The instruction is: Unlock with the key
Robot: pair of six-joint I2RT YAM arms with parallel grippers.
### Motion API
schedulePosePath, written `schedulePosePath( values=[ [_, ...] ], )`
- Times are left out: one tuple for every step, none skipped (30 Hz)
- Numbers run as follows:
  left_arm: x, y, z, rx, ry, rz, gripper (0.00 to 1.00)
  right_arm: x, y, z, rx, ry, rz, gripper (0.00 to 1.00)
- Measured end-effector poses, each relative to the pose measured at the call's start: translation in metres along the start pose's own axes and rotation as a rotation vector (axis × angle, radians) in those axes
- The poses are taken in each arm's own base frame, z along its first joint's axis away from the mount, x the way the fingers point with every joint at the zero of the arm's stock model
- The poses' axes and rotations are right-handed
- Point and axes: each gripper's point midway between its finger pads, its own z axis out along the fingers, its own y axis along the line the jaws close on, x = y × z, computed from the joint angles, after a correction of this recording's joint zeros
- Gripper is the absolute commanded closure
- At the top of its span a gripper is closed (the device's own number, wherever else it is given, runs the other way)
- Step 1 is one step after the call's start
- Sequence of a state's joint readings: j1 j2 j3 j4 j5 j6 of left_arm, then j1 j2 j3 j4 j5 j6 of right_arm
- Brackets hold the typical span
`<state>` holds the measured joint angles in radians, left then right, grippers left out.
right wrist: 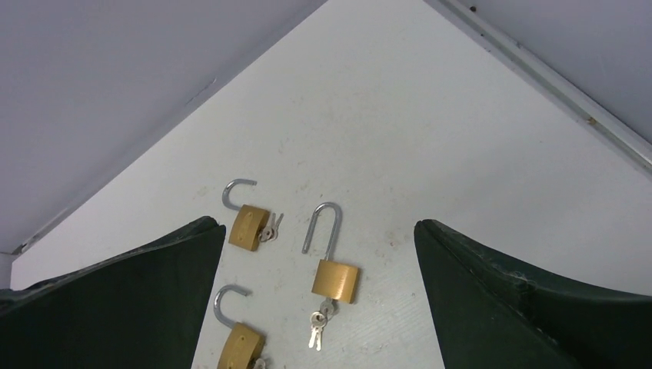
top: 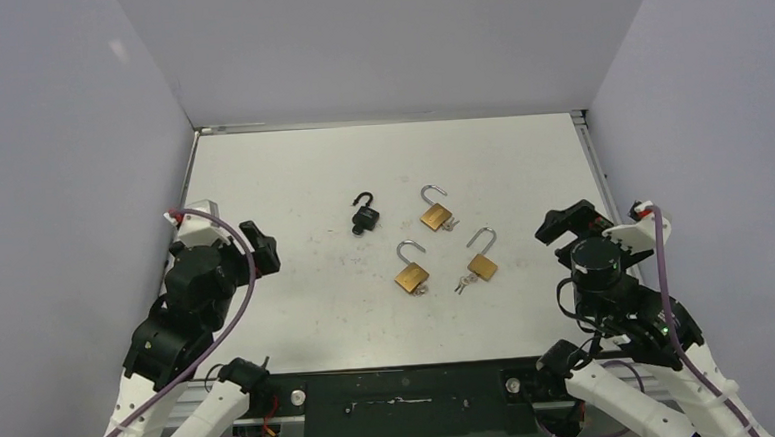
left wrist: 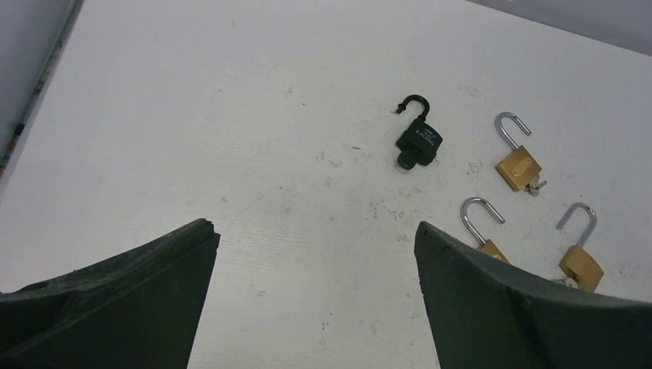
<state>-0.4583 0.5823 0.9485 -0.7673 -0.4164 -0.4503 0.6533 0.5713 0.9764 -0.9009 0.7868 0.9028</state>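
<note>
Left hand (top: 262,248): fingers spread wide, nothing between them, held above the left side of the worktop (top: 292,183) and touching none of the locks. Right hand (top: 567,221): likewise spread wide and holding nothing, held above the right side of the worktop. Between the two hands, near the worktop's centre, lie four padlocks, all flat and well apart from both hands. Nearest the left hand is the black padlock (left wrist: 419,140), with its shackle swung open and a dark stub projecting from its base; whether that stub is a key head I cannot tell. To its right is the rear brass padlock (top: 435,216), shackle open, with small silver keys (right wrist: 269,227) at its base. Closer to the arms' bases lie the near-left brass padlock (top: 412,275) and, just beside it on the right, the near-right brass padlock (right wrist: 336,278), both with their shackles raised open. The near-right lock is the one closest to the right hand, and a small key bunch (right wrist: 317,329) sits at its base, trailing toward the arms. The left wrist view shows the near-left lock partly hidden behind that hand's right finger (left wrist: 530,307). Scuffs and dark specks mark the white surface around the locks.
</note>
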Motion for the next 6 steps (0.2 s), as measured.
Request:
schedulePosePath(
  values=[
    [-0.002, 0.002, -0.002, -0.005, -0.009, -0.003, 0.03, -0.005, -0.004, -0.002, 0.008, -0.017, 0.006, 0.00],
    [-0.002, 0.004, -0.004, -0.013, -0.012, -0.003, 0.03, -0.009, -0.007, -0.004, 0.016, -0.029, 0.009, 0.00],
    [-0.002, 0.006, -0.005, -0.018, -0.014, -0.003, 0.03, -0.013, -0.010, -0.005, 0.026, -0.040, 0.009, 0.00],
    [-0.002, 0.008, -0.006, -0.024, -0.018, -0.005, 0.03, -0.015, -0.012, -0.005, 0.035, -0.049, 0.006, 0.00],
    [-0.002, 0.010, -0.007, -0.029, -0.021, -0.006, 0.03, -0.017, -0.014, -0.006, 0.043, -0.055, 0.004, 0.00],
    [-0.002, 0.011, -0.008, -0.034, -0.023, -0.008, 0.03, -0.018, -0.015, -0.006, 0.049, -0.060, 0.003, 0.00]
  ],
)
